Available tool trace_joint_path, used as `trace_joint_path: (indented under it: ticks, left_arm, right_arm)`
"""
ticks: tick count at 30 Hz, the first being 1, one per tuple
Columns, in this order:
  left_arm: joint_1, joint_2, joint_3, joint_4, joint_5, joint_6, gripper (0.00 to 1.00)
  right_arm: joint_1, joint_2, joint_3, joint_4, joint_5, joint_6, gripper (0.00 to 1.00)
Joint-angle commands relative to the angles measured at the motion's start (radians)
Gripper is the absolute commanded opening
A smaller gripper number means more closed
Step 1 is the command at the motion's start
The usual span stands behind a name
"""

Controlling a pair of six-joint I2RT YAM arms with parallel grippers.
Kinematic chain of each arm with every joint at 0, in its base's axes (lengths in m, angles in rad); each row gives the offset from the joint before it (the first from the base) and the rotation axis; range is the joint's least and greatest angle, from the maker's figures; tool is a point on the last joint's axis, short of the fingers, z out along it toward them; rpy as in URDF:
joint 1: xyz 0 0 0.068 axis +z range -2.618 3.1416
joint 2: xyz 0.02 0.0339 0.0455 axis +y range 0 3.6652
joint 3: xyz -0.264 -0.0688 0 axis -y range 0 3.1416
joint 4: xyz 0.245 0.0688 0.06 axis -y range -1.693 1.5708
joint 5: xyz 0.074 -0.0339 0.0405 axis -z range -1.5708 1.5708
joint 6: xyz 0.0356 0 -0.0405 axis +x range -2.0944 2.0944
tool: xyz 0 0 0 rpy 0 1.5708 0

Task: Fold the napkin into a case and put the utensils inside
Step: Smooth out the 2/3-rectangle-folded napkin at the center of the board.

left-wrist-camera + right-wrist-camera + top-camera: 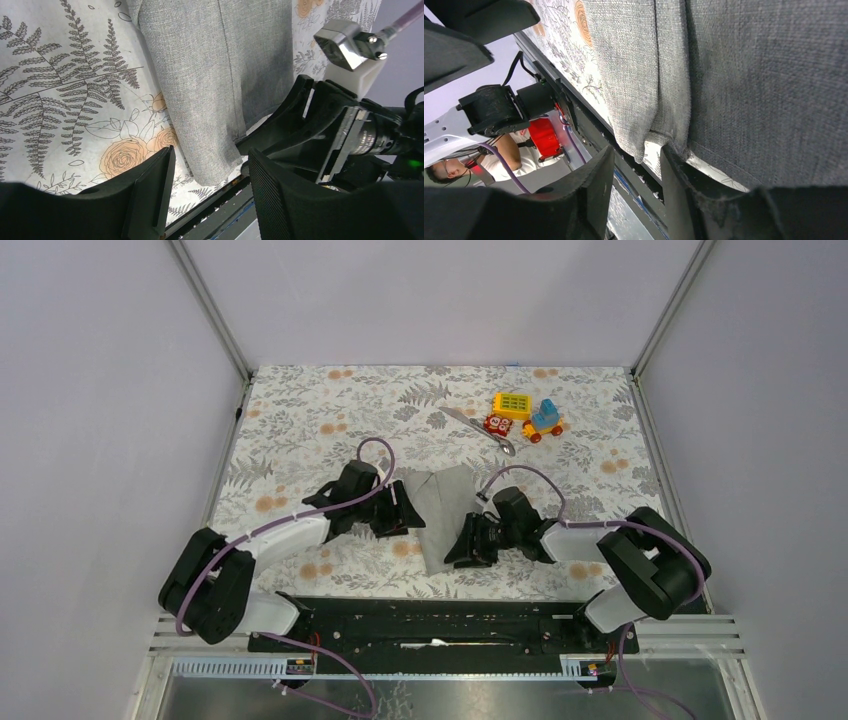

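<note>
The grey napkin [446, 512] lies folded into a long strip on the floral tablecloth [300, 430], between my two grippers. My left gripper [404, 512] is open at the strip's left edge; in the left wrist view [210, 175] its jaws stand apart with the napkin [215, 75] just beyond them. My right gripper [463, 546] is open at the strip's near right corner; in the right wrist view [636, 170] the folded edge of the napkin [744, 75] hangs by the gap, one finger [674, 175] under the cloth. The silver utensils [478, 428] lie at the back.
Colourful toy blocks stand at the back right: a yellow one [512, 405], a red one [495, 423] and a blue-and-yellow car [545, 420], right beside the utensils. The table's near edge with the black arm rail [430, 615] is just below the napkin.
</note>
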Motion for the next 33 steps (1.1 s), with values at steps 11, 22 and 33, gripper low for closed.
trace_joint_path:
  ticks: [11, 22, 33]
  left_arm:
    - [0.002, -0.068, 0.029, -0.017, -0.005, -0.003, 0.61]
    - [0.002, 0.125, 0.109, 0.185, 0.118, -0.064, 0.57]
    - [0.005, 0.477, 0.418, 0.104, 0.029, 0.066, 0.25]
  right_arm:
    - [0.023, -0.043, 0.004, -0.022, 0.069, -0.020, 0.14]
    - [0.024, -0.092, 0.011, -0.150, 0.171, -0.098, 0.07]
    - [0.024, -0.109, 0.010, -0.168, 0.195, -0.122, 0.06]
